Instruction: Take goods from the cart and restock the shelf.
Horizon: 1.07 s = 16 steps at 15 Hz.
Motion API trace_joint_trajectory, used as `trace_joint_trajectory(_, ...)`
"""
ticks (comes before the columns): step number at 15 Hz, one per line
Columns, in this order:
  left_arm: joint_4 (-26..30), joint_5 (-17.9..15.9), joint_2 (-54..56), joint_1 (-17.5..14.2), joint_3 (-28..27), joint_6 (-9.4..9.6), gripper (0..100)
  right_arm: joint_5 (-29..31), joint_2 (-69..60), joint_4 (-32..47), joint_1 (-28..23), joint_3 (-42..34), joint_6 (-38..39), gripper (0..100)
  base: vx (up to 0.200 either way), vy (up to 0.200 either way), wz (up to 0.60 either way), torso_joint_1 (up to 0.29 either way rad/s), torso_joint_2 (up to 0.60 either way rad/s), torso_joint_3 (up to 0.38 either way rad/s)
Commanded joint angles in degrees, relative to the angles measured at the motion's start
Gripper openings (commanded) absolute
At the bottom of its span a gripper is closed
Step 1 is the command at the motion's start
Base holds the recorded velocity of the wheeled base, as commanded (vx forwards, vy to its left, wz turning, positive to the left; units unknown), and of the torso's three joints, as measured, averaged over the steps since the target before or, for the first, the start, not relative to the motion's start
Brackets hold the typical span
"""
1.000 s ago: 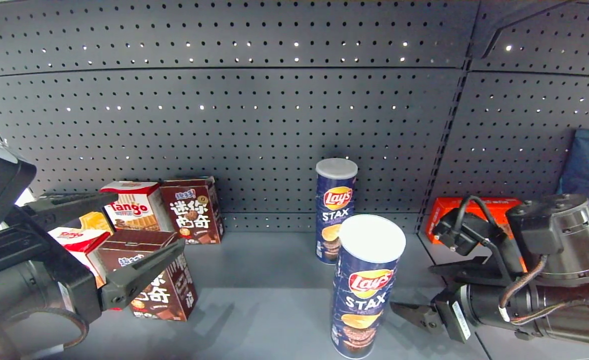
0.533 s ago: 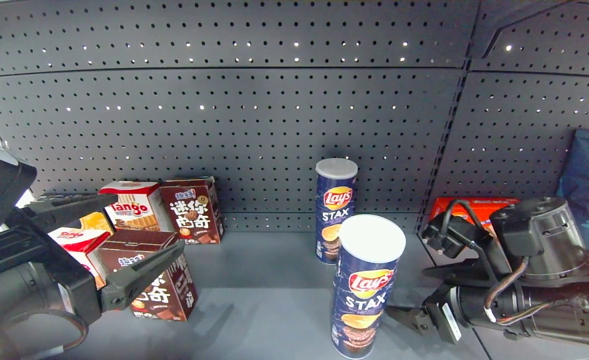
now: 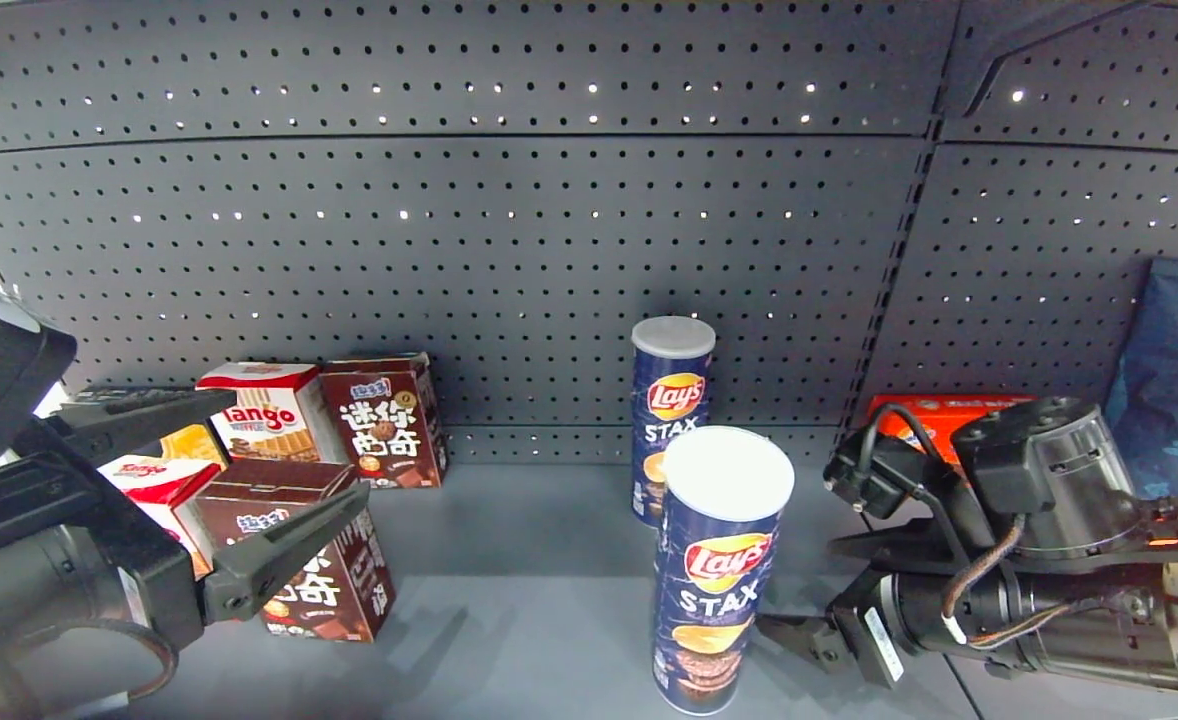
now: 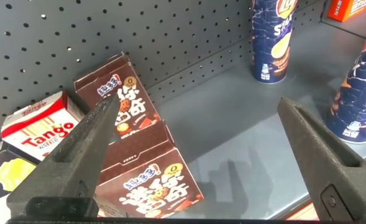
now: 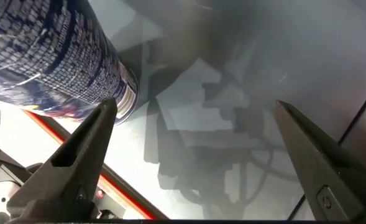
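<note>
**Chip can at the shelf's front edge, right claw wide open beside it**

Here's the dark grey perforated metal shelf (image 3: 449, 250), its flat grey deck (image 3: 529, 600) running across the frame. Front and centre stands the tall navy cylindrical chip can with the white lid (image 3: 714, 580), base down near the deck's front edge, yellow-and-red logo facing out and chips pictured low on its side. Directly behind it, against the back panel, stands a second navy chip can with a grey lid (image 3: 671, 400), also upright.

Over on the left there's a cluster of cartons: two brown cardboard biscuit boxes (image 3: 334, 595) and a red-and-white wafer box (image 3: 269, 410) at the back. Far right, a flat orange box (image 3: 934, 410).

Now the right gripper (image 3: 799, 590): spread wide and holding nothing. One fingertip (image 3: 764, 625) sits low against the front can's side, too close to call contact. The left gripper (image 3: 299, 443) is splayed wide and empty too, framing the front brown box.
</note>
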State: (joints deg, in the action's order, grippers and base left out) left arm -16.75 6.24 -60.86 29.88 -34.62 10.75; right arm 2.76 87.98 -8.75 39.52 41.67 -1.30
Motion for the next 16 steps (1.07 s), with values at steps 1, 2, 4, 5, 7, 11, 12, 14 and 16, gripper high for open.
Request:
trace_joint_trajectory(1, -0.13, 0.0, -0.05, -1.05, 0.7, 0.06, 100, -0.03, 0.61, -0.12, 0.03, -0.01, -0.01, 100, 0.0, 0.0, 0.0, 0.0, 0.0, 0.0)
trace_joint_trajectory(2, -0.21, 0.0, 0.04, -1.05, 1.13, 0.06, 100, -0.03, 0.7, -0.12, 0.03, -0.01, -0.01, 100, 0.0, 0.0, 0.0, 0.0, 0.0, 0.0)
trace_joint_trajectory(4, -0.3, 0.0, 0.12, -1.05, 1.4, 0.06, 100, -0.03, 0.97, -0.12, 0.2, -0.01, -0.01, 100, 0.0, 0.0, 0.0, 0.0, 0.0, 0.0)
trace_joint_trajectory(5, -0.39, 0.0, 0.12, -1.05, 1.4, 0.06, 100, -0.03, 1.05, -0.12, 0.38, -0.1, -0.01, 100, 0.0, 0.0, 0.0, 0.0, 0.0, 0.0)
trace_joint_trajectory(7, -0.3, 0.0, 0.12, -1.05, 1.4, 0.06, 100, -0.03, 0.97, -0.12, 0.38, -0.1, -0.01, 100, 0.0, 0.0, 0.0, 0.0, 0.0, 0.0)
trace_joint_trajectory(11, -0.3, 0.0, 0.12, -1.05, 1.4, 0.06, 100, 0.06, 1.41, -0.12, 0.82, 0.08, -0.01, 100, 0.0, 0.0, 0.0, 0.0, 0.0, 0.0)
trace_joint_trajectory(12, -0.3, 0.0, 0.12, -1.14, 1.4, 0.06, 100, -0.03, 1.49, -0.12, 0.91, 0.34, -0.01, 100, 0.0, 0.0, 0.0, 0.0, 0.0, 0.0)
trace_joint_trajectory(14, -0.39, 0.0, 0.12, -1.14, 1.4, 0.06, 100, -0.03, 1.84, -0.12, 1.0, 0.61, -0.01, 100, 0.0, 0.0, 0.0, 0.0, 0.0, 0.0)
trace_joint_trajectory(16, -0.39, 0.0, 0.12, -1.14, 1.4, 0.06, 100, 0.06, 1.93, -0.12, 1.17, 0.96, -0.01, 100, 0.0, 0.0, 0.0, 0.0, 0.0, 0.0)
